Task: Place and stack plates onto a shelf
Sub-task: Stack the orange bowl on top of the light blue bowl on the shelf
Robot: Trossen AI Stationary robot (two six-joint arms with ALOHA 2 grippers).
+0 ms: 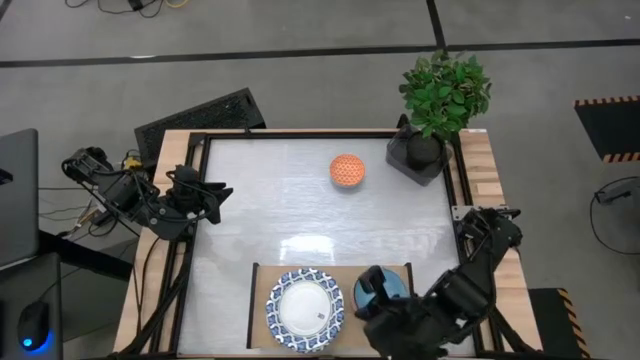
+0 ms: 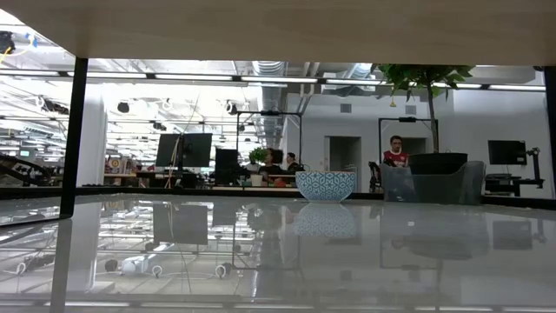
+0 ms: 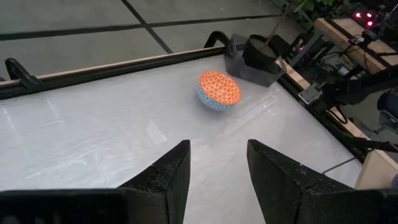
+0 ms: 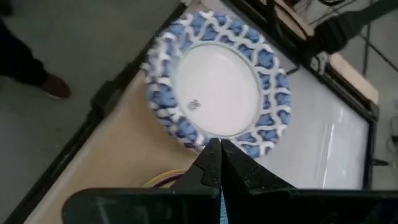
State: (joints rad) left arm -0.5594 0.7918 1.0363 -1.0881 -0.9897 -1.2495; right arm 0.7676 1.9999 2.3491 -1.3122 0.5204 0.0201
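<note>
Blue-and-white patterned plates (image 1: 305, 310) are seen stacked on the light-wood shelf (image 1: 258, 300) at the near edge of the counter (image 1: 270, 200); how many lie in the stack cannot be told. The stack sits on the shelf's left half, just beside the right tool (image 1: 372, 296), which is held over the shelf's right half. The right arm is folded low, brought in from the counter's right edge and bent back toward the stack. In the right wrist view the right tool's (image 4: 219, 163) fingers are pressed tip to tip, closed, with nothing gripped between them; their tips are pointed at the near rim of the top plate (image 4: 217, 90) and appear just short of it, though contact cannot be judged.

The left arm is kept back at the counter's left edge, elbow drawn outward, with the left tool (image 1: 213, 197) held just over the rail. In the left wrist view the left tool's (image 3: 219, 163) fingers are spread apart and empty. Well ahead of them an upright bowl (image 3: 219, 90) with an orange patterned inside is seen on the counter, and beyond it a potted plant (image 1: 440, 110) in a dark pot at the far right corner.

People are seen in the room behind the counter in the low view.
</note>
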